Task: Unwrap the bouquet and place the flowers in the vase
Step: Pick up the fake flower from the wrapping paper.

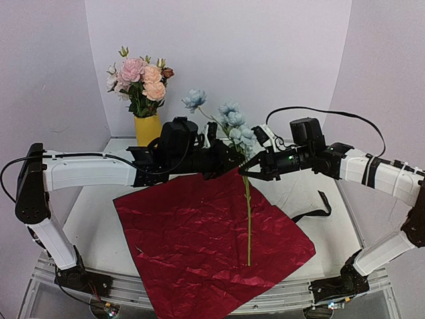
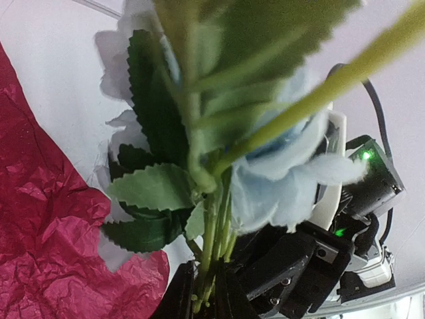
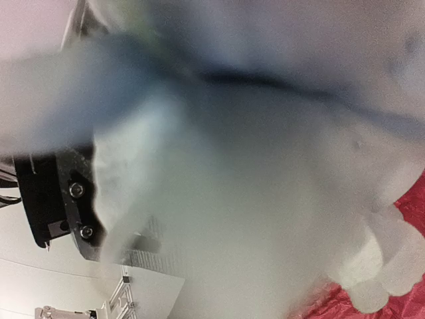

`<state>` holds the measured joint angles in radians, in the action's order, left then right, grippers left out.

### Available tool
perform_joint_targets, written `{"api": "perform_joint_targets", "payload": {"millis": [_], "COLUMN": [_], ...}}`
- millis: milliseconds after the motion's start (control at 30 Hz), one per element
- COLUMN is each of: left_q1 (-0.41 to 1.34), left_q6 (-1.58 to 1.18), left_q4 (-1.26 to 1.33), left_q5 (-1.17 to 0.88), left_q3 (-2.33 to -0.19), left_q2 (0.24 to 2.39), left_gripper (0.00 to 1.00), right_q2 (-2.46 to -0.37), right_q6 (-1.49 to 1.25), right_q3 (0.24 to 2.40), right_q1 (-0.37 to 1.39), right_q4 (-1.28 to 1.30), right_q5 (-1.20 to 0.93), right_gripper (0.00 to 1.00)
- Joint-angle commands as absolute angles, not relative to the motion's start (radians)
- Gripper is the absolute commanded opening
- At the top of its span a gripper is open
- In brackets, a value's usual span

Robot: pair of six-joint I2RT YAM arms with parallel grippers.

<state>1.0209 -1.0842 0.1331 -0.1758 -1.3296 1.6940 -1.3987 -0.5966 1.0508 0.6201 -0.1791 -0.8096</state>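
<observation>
The yellow vase (image 1: pixel 147 129) stands at the back left with pink and peach flowers (image 1: pixel 143 76) in it. A pale blue flower spray (image 1: pixel 232 123) is held in the air above the table's middle. Its long green stem (image 1: pixel 248 219) hangs down over the spread dark red wrapping paper (image 1: pixel 199 239). My left gripper (image 1: pixel 226 158) (image 2: pixel 204 286) is shut on the thin green stems just under the blue blooms (image 2: pixel 285 179). My right gripper (image 1: pixel 247 171) is shut on the long stem next to it. Blurred pale petals (image 3: pixel 252 186) fill the right wrist view and hide its fingers.
A black ribbon (image 1: pixel 317 211) lies on the table right of the paper. White walls close in the back and sides. The vase stands behind the left arm's forearm (image 1: pixel 86 171). The paper's front corner overhangs the near edge of the table (image 1: pixel 292 292).
</observation>
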Motion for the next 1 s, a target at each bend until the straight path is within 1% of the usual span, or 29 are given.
{"api": "perform_joint_targets", "payload": {"millis": [0,33,133,200,233,300,400,533,700,833,933,967], "left_q1": [1.017,1.016,1.017,1.017,1.017,1.017,1.017,1.017,1.017,1.022,1.028,1.03], "left_q6": [-1.097,-1.105,-1.115,-1.112,-1.11,-1.108,-1.109,-1.114,-1.124,-1.136,-1.137,-1.137], "left_q4": [0.149,0.15,0.153,0.152,0.152,0.152,0.152,0.152,0.154,0.157,0.159,0.158], "left_q5": [-0.125,-0.115,-0.097,-0.097,-0.096,-0.094,-0.084,-0.066,-0.07,-0.077,-0.079,-0.08], "left_q3": [-1.357,-1.347,-1.336,-1.34,-1.341,-1.342,-1.336,-1.335,-1.358,-1.374,-1.39,-1.395], "left_q2": [1.678,1.672,1.665,1.664,1.664,1.661,1.653,1.642,1.654,1.67,1.682,1.684], "left_gripper": [0.02,0.0,0.0,0.0,0.0,0.0,0.0,0.0,0.0,0.0,0.0,0.0], "right_q2": [-1.335,-1.332,-1.322,-1.313,-1.306,-1.291,-1.267,-1.252,-1.248,-1.254,-1.253,-1.251], "right_q6": [-0.559,-0.555,-0.554,-0.555,-0.554,-0.552,-0.55,-0.55,-0.55,-0.552,-0.555,-0.556], "right_q3": [1.039,1.033,1.022,1.015,1.011,1.001,0.982,0.961,0.953,0.95,0.944,0.941], "right_q1": [0.62,0.62,0.62,0.62,0.62,0.62,0.62,0.62,0.62,0.62,0.62,0.62], "right_q4": [-0.215,-0.215,-0.215,-0.215,-0.214,-0.213,-0.21,-0.206,-0.202,-0.198,-0.194,-0.194], "right_q5": [-0.861,-0.855,-0.844,-0.837,-0.833,-0.822,-0.817,-0.833,-0.841,-0.844,-0.842,-0.838], "right_gripper": [0.13,0.15,0.25,0.32,0.38,0.45,0.47,0.45,0.38,0.3,0.18,0.15]}}
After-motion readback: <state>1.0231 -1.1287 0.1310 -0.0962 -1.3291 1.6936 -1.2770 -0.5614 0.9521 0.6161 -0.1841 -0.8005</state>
